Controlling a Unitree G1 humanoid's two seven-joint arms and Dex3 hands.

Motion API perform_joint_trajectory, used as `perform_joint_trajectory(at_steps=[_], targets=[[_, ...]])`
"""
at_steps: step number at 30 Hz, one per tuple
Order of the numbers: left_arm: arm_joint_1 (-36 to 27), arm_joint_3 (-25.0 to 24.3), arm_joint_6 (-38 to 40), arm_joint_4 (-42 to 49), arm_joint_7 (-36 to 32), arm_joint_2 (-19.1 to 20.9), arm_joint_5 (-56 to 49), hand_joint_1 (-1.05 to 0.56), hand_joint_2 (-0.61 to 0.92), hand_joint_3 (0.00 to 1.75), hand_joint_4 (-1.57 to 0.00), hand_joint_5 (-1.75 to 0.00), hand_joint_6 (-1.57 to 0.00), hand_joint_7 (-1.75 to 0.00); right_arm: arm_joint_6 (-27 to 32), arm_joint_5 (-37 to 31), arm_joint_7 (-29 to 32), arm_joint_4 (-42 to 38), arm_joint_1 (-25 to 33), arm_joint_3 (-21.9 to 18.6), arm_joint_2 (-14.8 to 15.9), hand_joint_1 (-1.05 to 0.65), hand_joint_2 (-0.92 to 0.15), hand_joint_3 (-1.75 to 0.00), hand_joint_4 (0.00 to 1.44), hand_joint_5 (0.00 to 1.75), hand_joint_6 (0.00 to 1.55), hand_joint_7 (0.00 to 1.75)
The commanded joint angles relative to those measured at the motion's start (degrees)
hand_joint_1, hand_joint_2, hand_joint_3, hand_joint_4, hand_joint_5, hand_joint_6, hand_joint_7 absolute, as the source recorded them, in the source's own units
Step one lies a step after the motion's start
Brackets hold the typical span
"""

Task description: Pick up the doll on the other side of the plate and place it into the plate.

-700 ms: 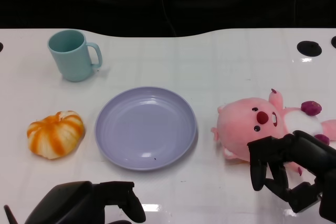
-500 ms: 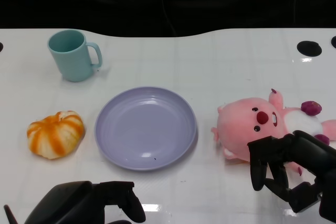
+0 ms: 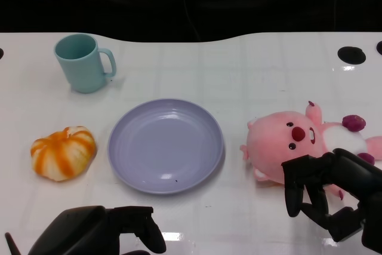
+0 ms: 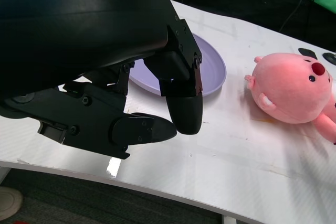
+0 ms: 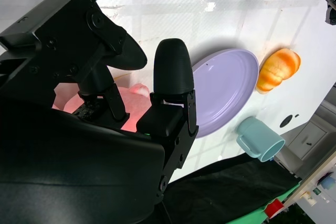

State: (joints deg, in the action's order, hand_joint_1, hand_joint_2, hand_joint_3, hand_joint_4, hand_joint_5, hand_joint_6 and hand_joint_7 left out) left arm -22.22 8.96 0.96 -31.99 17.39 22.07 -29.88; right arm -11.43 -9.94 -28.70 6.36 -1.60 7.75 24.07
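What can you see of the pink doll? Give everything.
The doll is a pink plush animal with a round head, black bead eyes, a dark red nose, an open mouth, a white belly and purple paws. It lies on its back on the white table, right of the plate, not touching it. The right hand hovers over its near side; contact is unclear.

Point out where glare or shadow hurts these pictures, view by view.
Head view: bright glare streaks on the glossy table near its front edge; the plate shows small highlights. Left wrist view: the left hand is a dark mass, with a glare patch on the table beneath it. Right wrist view: the table is washed out; the doll lies shadowed behind the right hand.
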Motion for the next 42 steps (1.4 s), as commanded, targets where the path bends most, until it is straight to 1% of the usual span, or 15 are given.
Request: perform_joint_trajectory(at_steps=[1,6,10,14,17,21,24,26,28,29,32,33,36,38,42], targets=[[-0.04,-0.29,0.19,0.22,0.37,0.77,-0.12,-0.27,0.92,0.4,-0.62,-1.64,-0.71,-0.95,0.34,-0.06,0.09,0.54,-0.25,-0.08,0.92,-0.06,-0.39,-1.31,0.82,1.75,0.75,1.47],[-0.1,-0.3,0.24,0.21,0.38,0.83,-0.22,-0.27,0.92,0.4,-0.61,-1.64,-0.7,-0.94,-0.03,0.19,0.6,0.48,-0.24,-0.28,0.44,-0.05,-0.38,-1.31,0.84,1.75,0.77,1.42],[0.01,-0.31,-0.2,0.62,0.1,0.85,-0.17,-0.27,0.92,0.41,-0.61,-1.65,-0.71,-0.95,1.01,1.18,0.53,0.69,-0.26,-0.52,0.09,-0.04,-0.4,-1.26,0.83,1.63,0.8,1.22],[-0.03,-0.33,-0.04,0.51,0.27,0.87,-0.12,-0.27,0.92,0.41,-0.61,-1.65,-0.71,-0.94,0.95,1.76,0.92,0.88,-0.31,-0.75,-0.2,-0.02,-0.45,-1.13,0.8,1.41,0.82,1.02],[-0.11,-0.32,0.09,0.35,0.34,0.85,-0.15,-0.27,0.92,0.4,-0.61,-1.64,-0.71,-0.94,1.11,2.48,1.74,1.46,-0.2,-1.3,-0.87,-0.06,-0.56,-0.83,0.77,1.2,0.82,0.76],[-0.08,-0.33,-0.08,0.49,0.28,0.9,-0.11,-0.28,0.92,0.4,-0.61,-1.65,-0.71,-0.94,-2.09,2.12,3.74,1.34,-0.34,-1.68,-1.35,-0.11,-0.7,-0.45,0.71,0.89,0.77,0.43],[-0.09,-0.4,-0.21,0.57,0.28,0.95,0.07,-0.28,0.92,0.4,-0.62,-1.65,-0.71,-0.94,-3.77,2.17,4.1,1.02,-0.81,-1.83,-1.03,-0.2,-0.8,-0.24,0.54,0.73,0.65,0.25],[-0.08,-0.41,0.0,0.48,0.42,1.02,-0.04,-0.27,0.92,0.41,-0.61,-1.64,-0.71,-0.94,-5.11,0.63,4.83,0.88,-1.21,-2.09,-0.25,-0.33,-0.87,-0.12,0.39,0.6,0.53,0.13],[-0.09,-0.45,0.11,0.38,0.48,1.09,-0.15,-0.28,0.92,0.41,-0.61,-1.64,-0.71,-0.94,-6.59,-1.05,5.91,0.79,-1.52,-2.44,0.19,-0.42,-0.9,-0.07,0.32,0.55,0.47,0.07],[-0.1,-0.49,-0.02,0.41,0.39,1.12,-0.14,-0.27,0.92,0.41,-0.61,-1.63,-0.71,-0.94,-7.54,-1.53,6.44,0.59,-1.67,-2.65,0.22,-0.45,-0.91,-0.04,0.24,0.52,0.42,0.04],[-0.12,-0.58,-0.38,0.63,0.13,1.14,-0.03,-0.27,0.92,0.4,-0.61,-1.63,-0.71,-0.94,-9.46,-1.46,6.87,-0.22,-2.18,-3.17,0.44,-0.48,-0.92,-0.01,0.05,0.6,0.33,0.01],[-0.11,-0.6,-0.36,0.66,0.13,1.14,0.01,-0.27,0.92,0.4,-0.62,-1.63,-0.71,-0.94,-9.48,-1.84,7.21,-0.01,-2.23,-3.4,0.55,-0.5,-0.92,-0.01,0.03,0.57,0.3,0.01],[-0.09,-0.6,-0.24,0.63,0.13,1.09,-0.02,-0.28,0.92,0.41,-0.62,-1.64,-0.71,-0.94,-9.76,-3.49,8.68,0.61,-2.31,-3.94,0.72,-0.53,-0.91,0.0,0.0,0.43,0.25,0.01],[-0.09,-0.6,-0.37,0.74,0.04,1.06,0.06,-0.28,0.92,0.41,-0.62,-1.64,-0.71,-0.94,-9.75,-4.96,9.79,1.03,-2.34,-4.2,0.92,-0.54,-0.91,0.0,0.0,0.4,0.24,0.01],[-0.01,-0.55,-0.7,0.97,-0.1,1.08,-0.04,-0.28,0.92,0.41,-0.61,-1.64,-0.71,-0.94,-9.17,-8.69,12.45,2.16,-2.47,-4.78,1.2,-0.59,-0.91,0.0,0.0,0.24,0.16,0.0]])
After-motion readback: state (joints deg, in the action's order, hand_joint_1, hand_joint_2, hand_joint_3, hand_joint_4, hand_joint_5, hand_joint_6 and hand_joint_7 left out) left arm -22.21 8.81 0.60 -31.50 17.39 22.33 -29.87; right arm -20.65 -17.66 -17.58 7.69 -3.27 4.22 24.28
